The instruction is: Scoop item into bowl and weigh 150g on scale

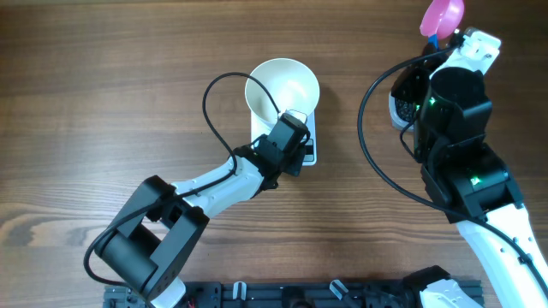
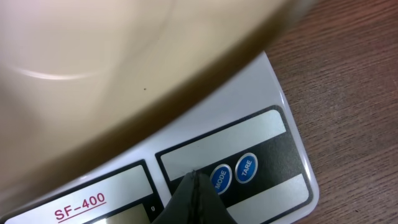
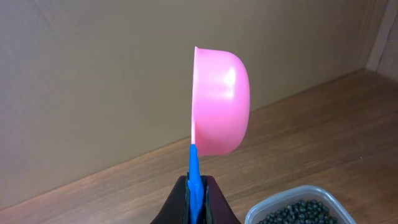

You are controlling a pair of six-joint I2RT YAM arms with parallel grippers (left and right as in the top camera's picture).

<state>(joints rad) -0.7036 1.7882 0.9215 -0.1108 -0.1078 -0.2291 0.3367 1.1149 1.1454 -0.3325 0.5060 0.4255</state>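
Observation:
The white bowl (image 1: 282,90) stands on the white scale (image 1: 310,154) and looks empty in the overhead view. My left gripper (image 1: 295,144) is shut, holding nothing. Its tip (image 2: 196,177) rests on the scale's (image 2: 261,99) black button strip just left of the blue MODE button (image 2: 221,178), under the bowl's (image 2: 93,74) rim. My right gripper (image 3: 196,186) is shut on the blue handle of the pink scoop (image 3: 219,102), held up on edge at the far right (image 1: 443,15). The black bead item (image 3: 298,211) fills a clear tub (image 3: 292,194) below the scoop.
A blue TARE button (image 2: 246,168) sits right of MODE. In the overhead view the right arm (image 1: 454,120) covers most of the clear tub (image 1: 399,107). A black cable (image 1: 214,94) loops left of the bowl. Bare wooden table (image 1: 103,103) lies to the left.

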